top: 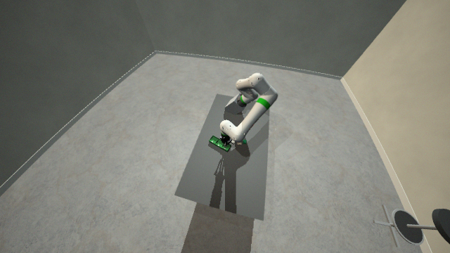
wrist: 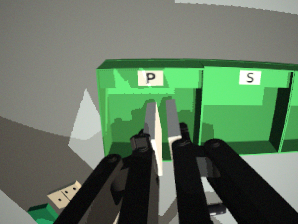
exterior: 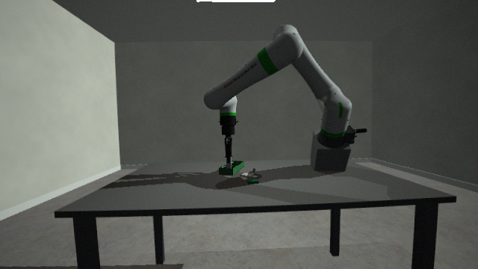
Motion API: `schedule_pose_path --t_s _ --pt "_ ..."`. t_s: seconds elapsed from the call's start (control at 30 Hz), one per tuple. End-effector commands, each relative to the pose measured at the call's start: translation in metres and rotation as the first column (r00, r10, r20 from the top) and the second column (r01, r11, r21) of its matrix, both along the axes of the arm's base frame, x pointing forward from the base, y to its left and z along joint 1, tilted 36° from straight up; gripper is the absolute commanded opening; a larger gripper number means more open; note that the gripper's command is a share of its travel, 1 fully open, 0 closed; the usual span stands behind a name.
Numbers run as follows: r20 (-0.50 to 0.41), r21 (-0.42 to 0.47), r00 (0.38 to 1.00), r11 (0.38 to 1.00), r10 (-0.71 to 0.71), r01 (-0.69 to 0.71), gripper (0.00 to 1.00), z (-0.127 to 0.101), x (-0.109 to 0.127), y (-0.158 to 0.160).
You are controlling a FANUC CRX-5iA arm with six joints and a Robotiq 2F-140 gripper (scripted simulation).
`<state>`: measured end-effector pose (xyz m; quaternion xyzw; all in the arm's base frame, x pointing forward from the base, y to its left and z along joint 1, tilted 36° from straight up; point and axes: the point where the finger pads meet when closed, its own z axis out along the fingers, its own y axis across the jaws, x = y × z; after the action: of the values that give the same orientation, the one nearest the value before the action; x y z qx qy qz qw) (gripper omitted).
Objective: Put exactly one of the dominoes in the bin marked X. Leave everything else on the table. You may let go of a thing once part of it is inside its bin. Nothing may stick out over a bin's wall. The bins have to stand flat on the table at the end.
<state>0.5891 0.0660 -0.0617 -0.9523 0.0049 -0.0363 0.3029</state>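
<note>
The gripper (top: 227, 143) (exterior: 228, 167) (wrist: 163, 115) pointed down at the P end of the green three-part bin (top: 218, 146) (exterior: 225, 172) (wrist: 117, 78), its fingers nearly together, with just a narrow gap and nothing held. Whether the tips had dipped below the rim could not be told. The S compartment (wrist: 239, 120) lay beside P; the edge of a third showed past it, but its label was outside the wrist view, so X could not be read there.

Outside the bin, off the P end, a cream domino (wrist: 64, 197) with dark pips lay face up on the desk (top: 200, 183) (exterior: 179, 198), just beside a green block (top: 245, 141) (exterior: 253, 181) (wrist: 44, 214). The other two views showed small pale pieces (top: 240, 143) (exterior: 245, 174) near that block, too small to name surely.

The domino was likely light, rigid and fairly smooth, hard to crush but apt to skid or pivot under an off-centre pinch. Its long side edges, near the middle, seemed the best hold, with the pads low and the block left alone. Entering the bin, it would need to sit within the walls, and a knock from the fingers could tip or shove the bin.
</note>
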Motion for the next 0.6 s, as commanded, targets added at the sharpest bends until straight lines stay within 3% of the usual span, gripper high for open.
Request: schedule_pose_path --t_s 0.0,0.57 --pt "0.000 0.000 1.000 1.000 0.000 0.000 0.05 -0.0052 0.0007 0.0035" --pt "0.000 0.000 1.000 1.000 0.000 0.000 0.05 -0.0087 0.0010 0.0060"
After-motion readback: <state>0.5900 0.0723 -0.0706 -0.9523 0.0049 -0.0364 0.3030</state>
